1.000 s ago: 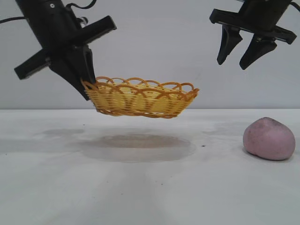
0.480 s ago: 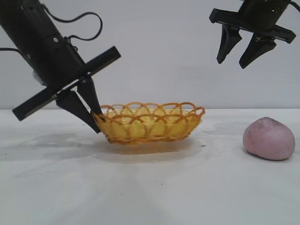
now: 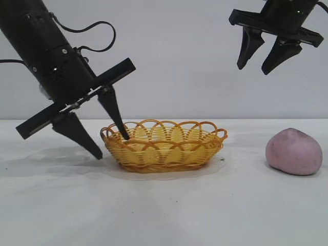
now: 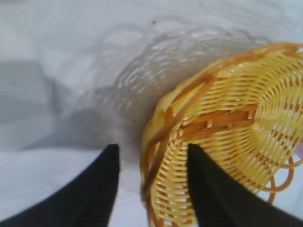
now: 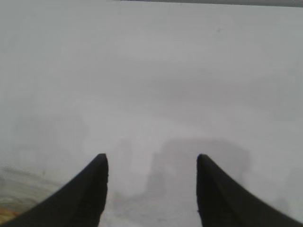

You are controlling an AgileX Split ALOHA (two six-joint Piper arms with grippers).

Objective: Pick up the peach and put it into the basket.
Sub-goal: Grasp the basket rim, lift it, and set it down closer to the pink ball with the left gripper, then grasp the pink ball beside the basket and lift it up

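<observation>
Now the left gripper (image 3: 111, 147) comes in low and slanted from the upper left of the exterior view, pointing down toward the basket (image 3: 164, 148). Jaws spread apart, straddling the basket's near-left rim: one finger (image 3: 115, 115) dips inside the wall, the other sits outside just beside it near the table (image 3: 164, 205). Not clamped on the rim. Basket sits flat on the table, near the centre. Peach (image 3: 293, 151) rests on the table well to the right, apart from the basket, untouched.

Right gripper (image 3: 261, 64) hangs high at upper right, tilted down, jaws open wide, holding nothing, well above the peach.

Left wrist view adds the close-up: the basket's (image 4: 227, 142) woven floor and looped edge, the rim passing between the two dark fingers (image 4: 213, 194) with gaps either side. Right wrist view shows only bare table (image 5: 151, 71) between its spread fingers (image 5: 90, 189); peach not visible there.
</observation>
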